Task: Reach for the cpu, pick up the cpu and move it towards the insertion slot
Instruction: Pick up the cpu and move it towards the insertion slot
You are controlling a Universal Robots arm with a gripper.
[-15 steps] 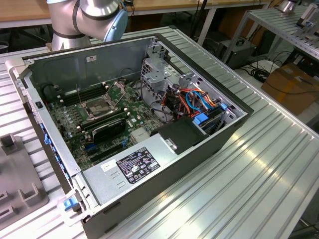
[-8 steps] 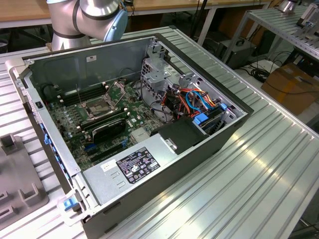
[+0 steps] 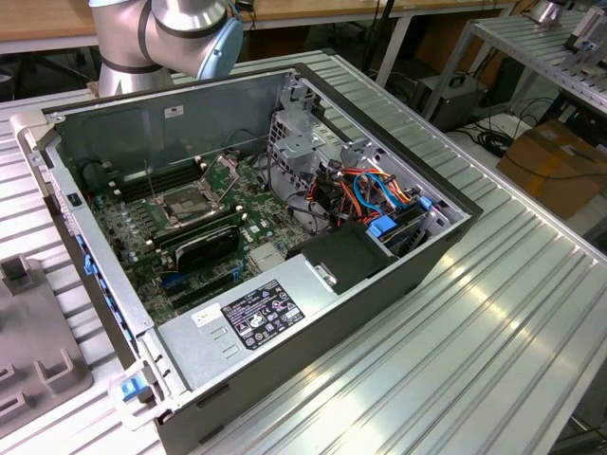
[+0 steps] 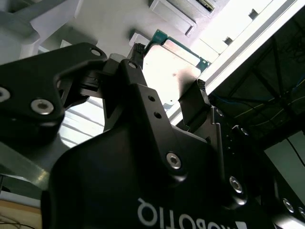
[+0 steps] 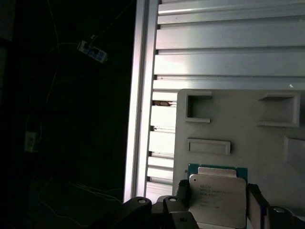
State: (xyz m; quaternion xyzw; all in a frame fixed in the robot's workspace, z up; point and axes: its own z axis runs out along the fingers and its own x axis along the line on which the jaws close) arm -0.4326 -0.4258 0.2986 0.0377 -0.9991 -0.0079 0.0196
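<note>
The cpu (image 5: pixel 217 200) is a pale silver square chip with a green edge, and it sits between my gripper's (image 5: pixel 217 194) two black fingers in both wrist views. The fingers press its opposite edges, so the gripper (image 4: pixel 167 70) is shut on the cpu (image 4: pixel 172 71). Behind the chip lies a grey moulded tray (image 5: pixel 238 124) with rectangular recesses. The insertion slot (image 3: pixel 185 204), a silver-framed socket with a dark centre, lies on the motherboard inside the open computer case (image 3: pixel 379 275) in the exterior view. The grey arm (image 3: pixel 156 33) stands behind the case at the exterior view's left.
The case rests on a ribbed aluminium table (image 3: pixel 474 332). Inside it are a power supply (image 3: pixel 256 318), a black ribbed block (image 3: pixel 204 246) and drive cages with blue and orange cables (image 3: pixel 379 194). A grey fixture (image 3: pixel 33 351) sits at the exterior view's left. The table edge (image 5: pixel 140 95) drops into darkness.
</note>
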